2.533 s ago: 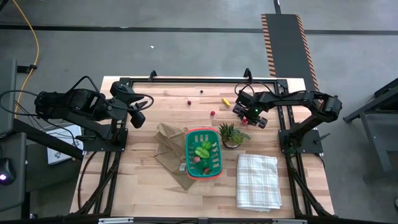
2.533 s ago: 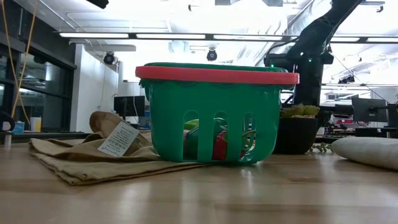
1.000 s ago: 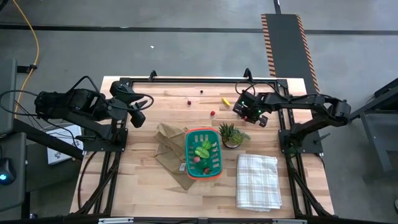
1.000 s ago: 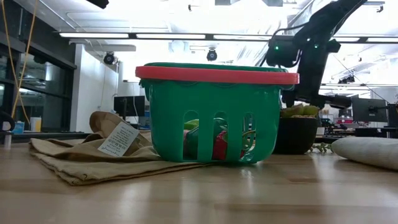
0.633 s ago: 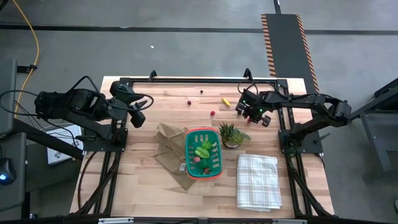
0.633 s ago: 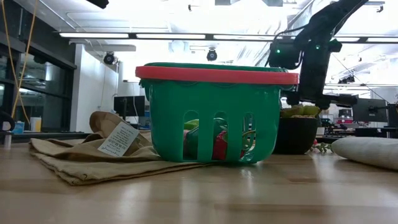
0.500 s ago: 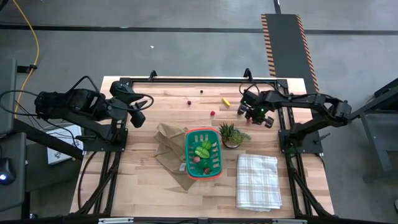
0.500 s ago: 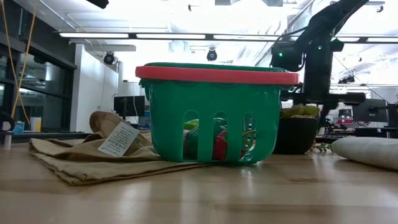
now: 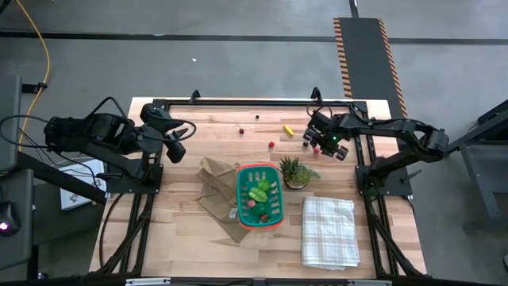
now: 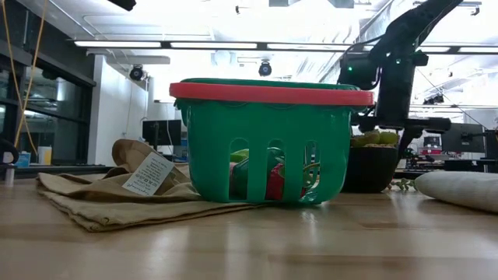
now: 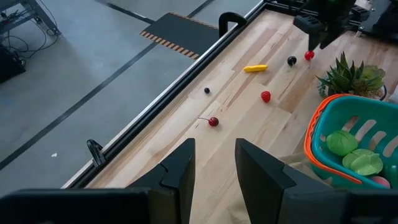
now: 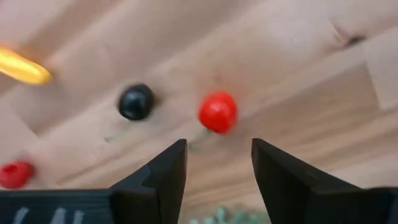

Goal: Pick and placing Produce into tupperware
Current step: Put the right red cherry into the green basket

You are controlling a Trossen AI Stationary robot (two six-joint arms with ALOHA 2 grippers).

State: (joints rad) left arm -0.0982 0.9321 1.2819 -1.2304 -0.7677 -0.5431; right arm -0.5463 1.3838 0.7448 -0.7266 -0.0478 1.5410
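Note:
The teal tupperware [image 9: 259, 196] with an orange rim stands mid-table and holds green pieces and a red one [image 10: 274, 180]. Loose produce lies on the far part of the table: a red ball [image 12: 218, 112], a dark berry [image 12: 136, 101], a yellow piece [image 12: 22, 67], another red piece [image 12: 13, 174], a stemmed cherry [image 11: 213, 122] and a small dark berry [image 11: 207, 90]. My right gripper [image 12: 214, 168] is open, pointing down above the red ball, touching nothing. My left gripper [image 11: 214, 168] is open and empty at the table's left edge [image 9: 178, 147].
A spiky green potted plant [image 9: 294, 171] stands right of the tupperware, just near of my right gripper. A brown cloth lies under and left of the tupperware. A white checked cloth [image 9: 328, 230] lies at the near right.
My right gripper has gone a little toward the table's right edge, staying open and pointing down over the loose red ball and dark berry. The red ball has shifted a little; nothing else on the table has moved.

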